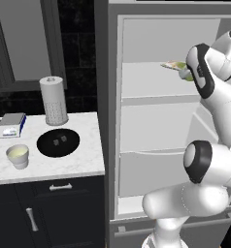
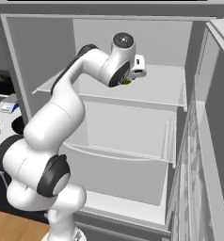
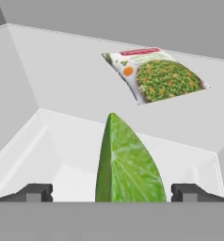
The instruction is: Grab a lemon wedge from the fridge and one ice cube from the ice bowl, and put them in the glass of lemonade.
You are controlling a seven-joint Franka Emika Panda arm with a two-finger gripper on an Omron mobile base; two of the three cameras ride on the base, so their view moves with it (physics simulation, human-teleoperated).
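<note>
The gripper (image 3: 112, 192) stands released inside the open fridge (image 1: 156, 101), jaws spread wide, over the upper shelf. In the hand view the left fingertip (image 3: 35, 192) sits low at the left, then the lemon wedge (image 3: 125, 164) stands between the tips, its thin edge up, touching neither as far as can be judged, then the right fingertip at the far side. Beyond the wedge lies a bag of peas (image 3: 156, 74), flat on the shelf. On the counter (image 1: 88, 160) left of the fridge sit the glass of lemonade (image 1: 18, 156) and, just beside it, the ice bowl (image 1: 58, 142).
</note>
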